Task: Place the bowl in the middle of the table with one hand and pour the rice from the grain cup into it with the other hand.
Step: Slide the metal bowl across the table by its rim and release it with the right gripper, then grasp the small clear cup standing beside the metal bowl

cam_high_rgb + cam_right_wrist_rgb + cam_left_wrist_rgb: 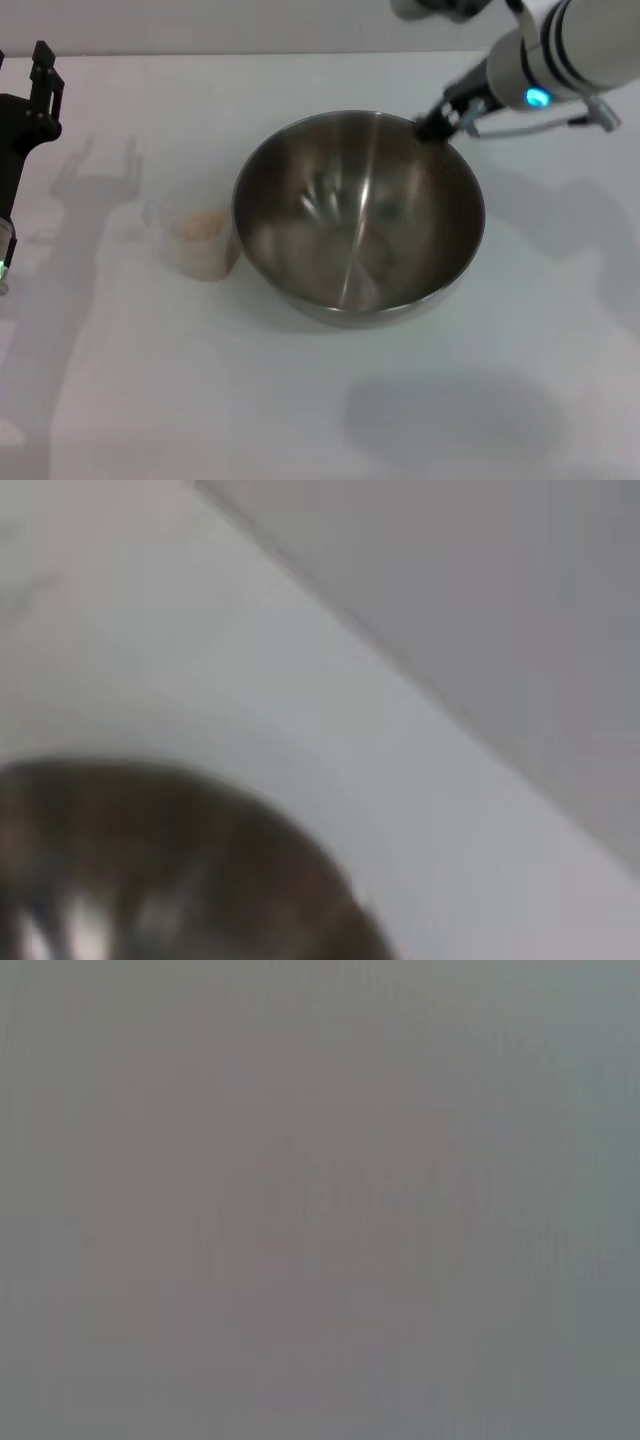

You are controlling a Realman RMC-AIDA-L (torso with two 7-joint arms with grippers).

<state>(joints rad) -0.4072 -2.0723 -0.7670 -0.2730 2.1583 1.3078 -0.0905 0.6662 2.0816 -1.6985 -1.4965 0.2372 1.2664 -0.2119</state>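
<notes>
The grain cup (200, 240) stands just beside the bowl (360, 215), on the side toward the robot's left, and the left hand (42, 75) is plainly the nearer one to it: the cup lies inward from that hand and nearer the robot. The hand waits near the bench's left edge, well apart from the cup, black fingers pointing up with a narrow gap between them and nothing held. Any pour will likely start with that hand travelling inward to the cup, approaching from the side away from the bowl, since the bowl's wall nearly touches the cup's other side.

The right hand (438, 124) is at the bowl's far right rim, its black tips over the steel edge. Whether or not it is clamped on the rim I cannot tell. The right wrist view shows only a blurred arc of the bowl (170, 870) against the bench (330, 740).

The bowl sits roughly mid-bench, appearing empty, a wide round stainless-steel basin with a bright mirrored inside and a thin rim. The cup is small, clear plastic, upright, with a low layer of pale beige rice (198, 225) inside. The bench (200, 400) is plain white, flat and matte. The left wrist view shows only featureless grey.
</notes>
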